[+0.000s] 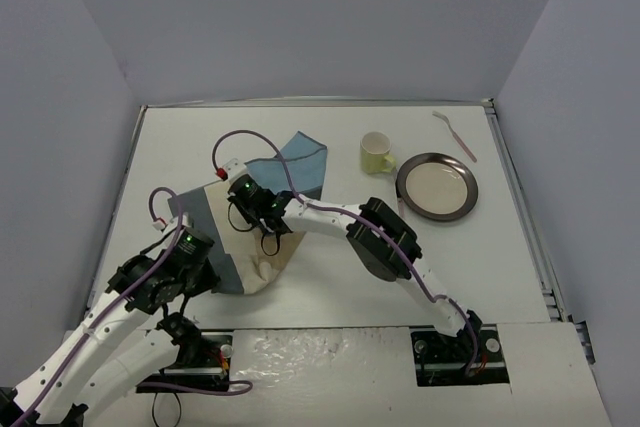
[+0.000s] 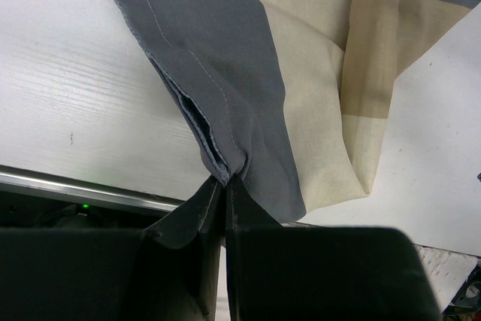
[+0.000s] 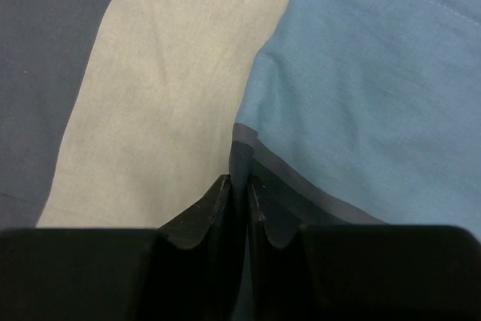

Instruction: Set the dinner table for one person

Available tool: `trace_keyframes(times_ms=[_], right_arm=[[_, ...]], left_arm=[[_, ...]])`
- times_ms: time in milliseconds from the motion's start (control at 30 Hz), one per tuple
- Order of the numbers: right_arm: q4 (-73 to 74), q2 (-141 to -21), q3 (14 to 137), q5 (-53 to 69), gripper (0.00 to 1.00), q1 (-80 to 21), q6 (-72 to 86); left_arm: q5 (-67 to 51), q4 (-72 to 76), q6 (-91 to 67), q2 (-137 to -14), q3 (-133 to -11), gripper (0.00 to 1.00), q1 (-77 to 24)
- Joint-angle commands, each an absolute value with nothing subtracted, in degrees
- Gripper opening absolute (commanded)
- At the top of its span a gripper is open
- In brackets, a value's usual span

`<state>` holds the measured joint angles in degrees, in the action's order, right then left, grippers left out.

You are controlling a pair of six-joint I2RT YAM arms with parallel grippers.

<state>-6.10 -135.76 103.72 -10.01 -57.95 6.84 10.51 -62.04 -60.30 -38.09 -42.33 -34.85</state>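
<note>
The left gripper (image 2: 225, 184) and the right gripper (image 3: 239, 184) are each clamping the striped placemat (image 1: 303, 161), spreading it. Next, I think, it needs pulling flat on the dinner table (image 1: 330, 292).

The dinner table (image 1: 190, 147) before me is a big flat white rectangle, thin metal rails along its sides. Its top seems faintly grained.

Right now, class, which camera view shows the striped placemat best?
Top external: the placemat appears almost whole, crumpled. Left wrist shows only a pinched grey edge and beige folds; right wrist, only close-up stripes.
</note>
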Motion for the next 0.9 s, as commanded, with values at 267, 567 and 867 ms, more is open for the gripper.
trace_keyframes(times_ms=[267,567,867], right_arm=[[-7.65,-110.69,90.43,-22.88,0.00,-55.83,10.55],[-1.30,-87.02,58.68,-25.44,0.14,-53.33,27.49],[7.58,-72.91,40.53,-20.53,0.62,-49.35,40.69]], left_arm=[[13.91,-59.55,-58.77,-43.12,-47.29,0.00,-34.85],[14.35,-56.27,-56.16,-46.91,-49.04,0.00,-34.80],[12.83,-54.10,-54.98,-49.18,-47.59,0.00,-34.85]])
